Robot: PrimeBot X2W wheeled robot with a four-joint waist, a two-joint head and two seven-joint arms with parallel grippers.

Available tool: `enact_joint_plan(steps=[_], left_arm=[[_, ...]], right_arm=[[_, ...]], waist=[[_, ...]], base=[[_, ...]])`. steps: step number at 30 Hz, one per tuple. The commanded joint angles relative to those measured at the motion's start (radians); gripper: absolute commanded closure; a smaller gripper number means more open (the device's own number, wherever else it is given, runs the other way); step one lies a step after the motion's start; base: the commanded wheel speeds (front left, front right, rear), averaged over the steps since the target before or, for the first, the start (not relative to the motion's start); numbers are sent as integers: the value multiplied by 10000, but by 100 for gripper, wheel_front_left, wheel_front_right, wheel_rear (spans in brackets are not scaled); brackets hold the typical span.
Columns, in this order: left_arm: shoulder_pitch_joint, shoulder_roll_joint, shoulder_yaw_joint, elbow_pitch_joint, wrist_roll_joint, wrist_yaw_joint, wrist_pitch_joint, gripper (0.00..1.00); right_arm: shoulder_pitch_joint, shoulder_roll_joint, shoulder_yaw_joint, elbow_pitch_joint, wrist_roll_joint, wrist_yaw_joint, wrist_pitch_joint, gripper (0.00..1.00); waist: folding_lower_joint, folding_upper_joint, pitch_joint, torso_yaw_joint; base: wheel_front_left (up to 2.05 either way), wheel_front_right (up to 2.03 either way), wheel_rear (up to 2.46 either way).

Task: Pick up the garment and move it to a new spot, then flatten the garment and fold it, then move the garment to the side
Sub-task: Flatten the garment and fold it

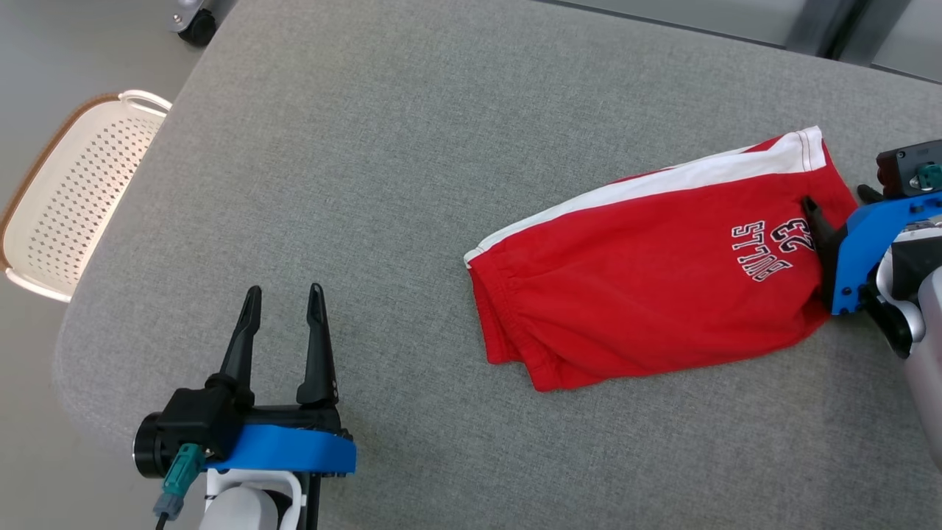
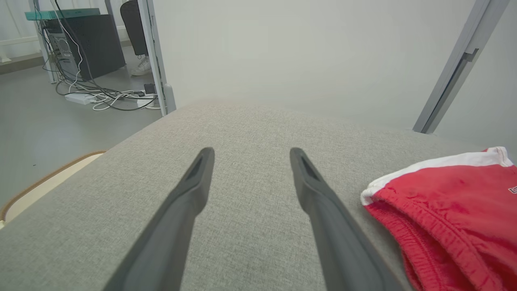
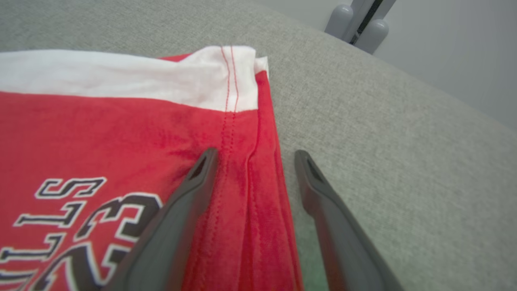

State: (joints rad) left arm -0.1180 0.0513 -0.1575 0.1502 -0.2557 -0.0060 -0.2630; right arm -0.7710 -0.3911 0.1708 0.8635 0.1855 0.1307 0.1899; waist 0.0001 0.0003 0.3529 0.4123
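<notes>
At my far left a pale perforated basket with a brown rim sits beside and below the rounded corner of the grey fabric-covered table. Just inside that corner my left gripper hovers over bare cloth. Its two dark fingers are spread wide with nothing between them, well apart from the garment. Moving right, the garment, red shorts with a white side stripe, lies doubled over on the table's right half. Its gathered waistband points toward my left gripper and its hemmed leg end toward my right. Black-and-white lettering and the number 23 sit near that hem. At the right edge my right gripper is at the hem, jaws released and wide. In the right wrist view one finger lies over the red fabric just inside the stitched hem, and the other finger lies over bare table just beside it, so the hem edge runs between them. I cannot tell whether either finger touches the cloth.
</notes>
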Motion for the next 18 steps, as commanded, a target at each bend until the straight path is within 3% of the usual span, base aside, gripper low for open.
enact_joint_plan(steps=[1, 6, 7, 8, 10, 18], left_arm=[[-138, -10, -7, -36, -29, 59, -18, 0], [-187, -12, -11, -14, -10, 103, -18, 0], [-185, -11, 1, -14, -11, 112, -18, 0], [-185, -11, 12, -16, -12, 113, -18, 0], [-182, -11, 15, -9, -8, 111, -18, 0], [-41, -11, 52, 72, 33, 113, -18, 0]], right_arm=[[-65, -74, 81, 275, 53, 3, 124, 0], [-180, 27, 507, 761, 196, 3, 84, 0], [-185, 62, 595, 819, 281, 3, 60, 22], [-188, 119, 726, 869, 355, 5, 74, 61], [-249, 145, 919, 937, 546, 5, -13, 100], [-264, 199, 1487, 1099, 1226, 2, -662, 100]], waist=[[-1, -3, 19, 5], [-1, -3, 0, -77], [-1, -3, -13, -109], [-1, -3, -27, -146], [-1, -3, -67, -214], [-1, -3, -448, -573]], base=[[0, 0, 0], [0, 0, 0], [0, 0, 0], [0, 0, 0], [0, 0, 0], [0, 0, 0]])
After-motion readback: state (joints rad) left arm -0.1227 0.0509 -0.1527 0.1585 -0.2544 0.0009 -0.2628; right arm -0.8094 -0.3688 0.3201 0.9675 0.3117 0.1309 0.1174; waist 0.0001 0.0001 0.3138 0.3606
